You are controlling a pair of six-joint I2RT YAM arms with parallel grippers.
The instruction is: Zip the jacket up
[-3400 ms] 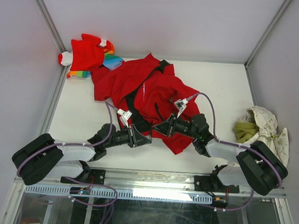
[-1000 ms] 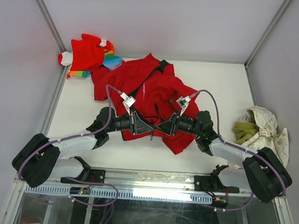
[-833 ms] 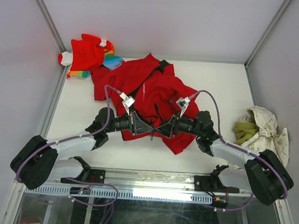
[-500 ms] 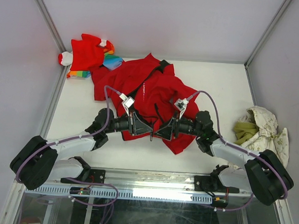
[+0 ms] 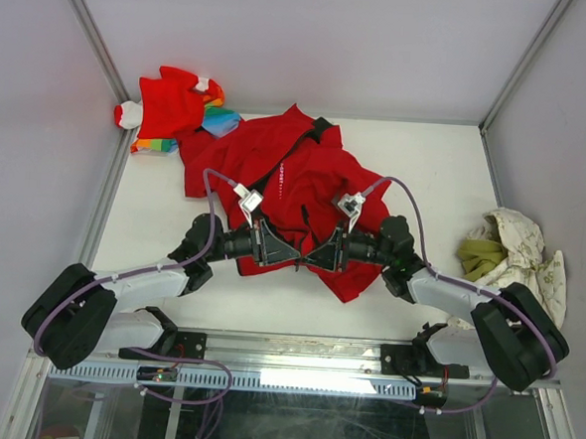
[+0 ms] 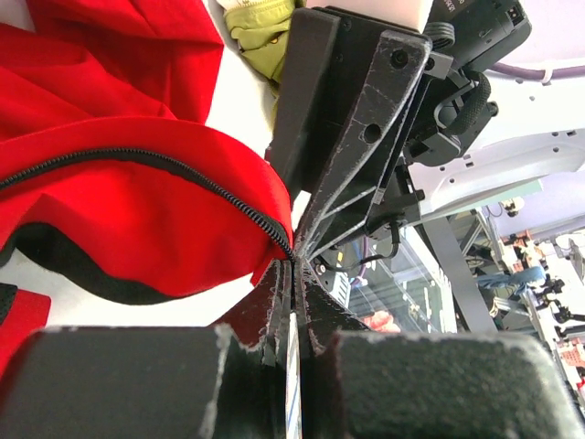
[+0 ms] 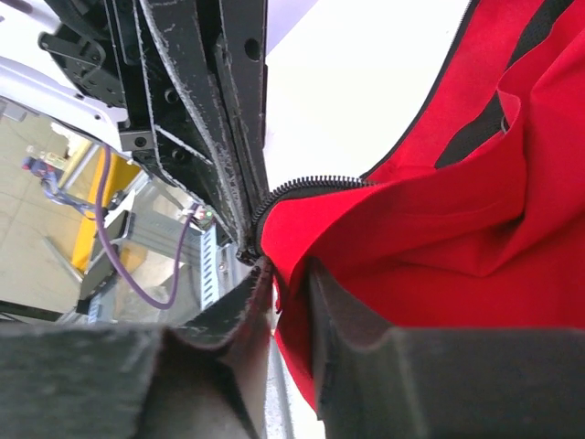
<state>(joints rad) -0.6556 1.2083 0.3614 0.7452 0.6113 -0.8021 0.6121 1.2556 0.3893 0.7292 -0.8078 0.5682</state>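
Against the earliest top view, the left arm is being held a little higher in the frame. The left gripper (image 5: pixel 297 256), then sitting lower than its partner, is now being kept level with the right gripper (image 5: pixel 314 258), tip against tip just below the frame's centre. The jacket (image 5: pixel 296 175) is being left spread on the white table (image 5: pixel 425 178), with its dark collar toward the upper centre and its lower hem being gathered up between the two tips. The left gripper is being kept clenched on the bottom end of the dark zipper (image 6: pixel 137 160), whose teeth are running straight into its fingertips in the left wrist view. In the right wrist view a fold of the red front edge is being pinched between the right gripper's fingers (image 7: pixel 352 320), with the end of a zipper line curling in just beside them. The small red garment (image 5: pixel 176 103) with rainbow stripes is lying at the upper left, and the cream and olive cloth (image 5: pixel 505 252) at the right edge.
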